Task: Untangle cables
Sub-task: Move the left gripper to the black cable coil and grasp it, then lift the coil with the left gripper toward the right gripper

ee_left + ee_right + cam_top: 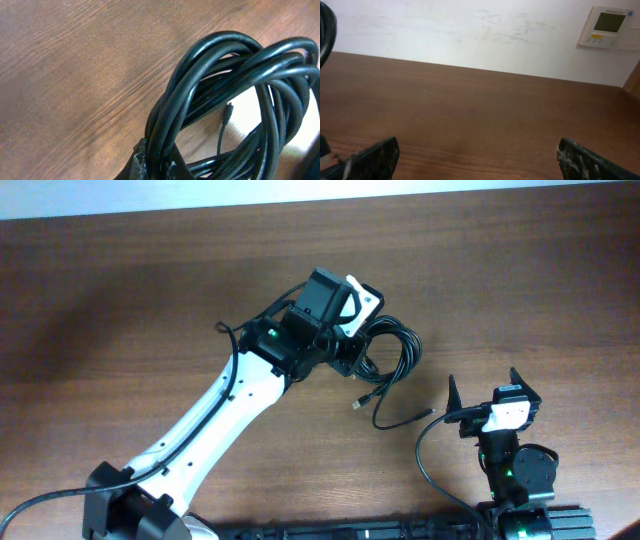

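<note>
The cables (392, 352) are a bundle of black loops at the table's middle, with two loose plug ends (358, 405) trailing toward the front. My left gripper (348, 356) reaches into the bundle's left side. In the left wrist view the left gripper (156, 162) is shut on a few strands of the cables (225, 75), which rise between its fingers (137, 159). A small plug (228, 112) hangs inside the loop. My right gripper (485, 388) stands to the right of the bundle, apart from it. Its fingers (375, 157) are wide open with only bare table between them.
The brown wooden table (120, 300) stretches left and behind. A white wall with a small control panel (605, 26) lies beyond the far edge. The right arm's own thick wire (425, 455) curves beside its base.
</note>
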Available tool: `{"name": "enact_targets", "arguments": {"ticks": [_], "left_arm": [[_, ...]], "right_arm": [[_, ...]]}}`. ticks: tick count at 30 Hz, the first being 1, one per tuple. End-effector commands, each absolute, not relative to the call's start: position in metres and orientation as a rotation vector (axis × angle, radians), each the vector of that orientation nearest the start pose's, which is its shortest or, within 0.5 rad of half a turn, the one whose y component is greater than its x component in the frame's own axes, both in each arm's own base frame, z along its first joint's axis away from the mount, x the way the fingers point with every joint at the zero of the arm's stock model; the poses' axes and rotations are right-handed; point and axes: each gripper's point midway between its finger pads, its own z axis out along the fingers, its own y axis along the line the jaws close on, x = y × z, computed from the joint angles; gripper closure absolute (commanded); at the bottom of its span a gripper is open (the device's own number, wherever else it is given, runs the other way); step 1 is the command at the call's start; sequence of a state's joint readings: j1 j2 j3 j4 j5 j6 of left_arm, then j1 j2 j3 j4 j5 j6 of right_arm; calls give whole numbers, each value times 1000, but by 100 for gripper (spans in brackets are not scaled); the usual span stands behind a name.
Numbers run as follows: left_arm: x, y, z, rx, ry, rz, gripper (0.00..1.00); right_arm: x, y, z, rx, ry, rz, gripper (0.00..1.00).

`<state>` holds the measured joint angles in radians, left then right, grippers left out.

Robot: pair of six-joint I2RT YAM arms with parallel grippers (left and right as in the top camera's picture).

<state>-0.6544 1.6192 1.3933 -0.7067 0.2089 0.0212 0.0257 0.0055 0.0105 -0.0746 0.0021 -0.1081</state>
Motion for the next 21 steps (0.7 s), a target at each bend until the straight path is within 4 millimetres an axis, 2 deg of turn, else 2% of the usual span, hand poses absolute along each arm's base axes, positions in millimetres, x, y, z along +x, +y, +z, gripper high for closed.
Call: {"name": "enact_targets", "arguments": {"ticks": [1, 2, 4, 6, 8, 14, 17, 21], "left_arm": [[317, -291, 212, 1063, 2235, -482, 100], [321, -287, 211, 1054, 2238, -443, 100], [329, -278, 210, 1023, 2243, -357, 100], [333, -275, 211, 1085, 2200, -285, 100], [337, -277, 215, 1138, 2143, -262, 100], [352, -291, 236, 1146, 1997, -256, 100], [352, -291, 237, 1210, 1953, -222, 100], [347, -296, 243, 1255, 1903, -256, 100]], "right_arm": [[246, 6, 159, -103, 1634, -63, 1], [246, 10, 168, -105, 1596, -25, 1], [246, 13, 171, -73, 1593, 26, 1], [243, 17, 177, -71, 1603, 64, 1], [238, 18, 192, -80, 1611, 73, 1], [213, 28, 243, -122, 1731, 127, 1], [205, 43, 275, -183, 1819, 215, 1], [206, 74, 295, -292, 1975, 423, 1]]}}
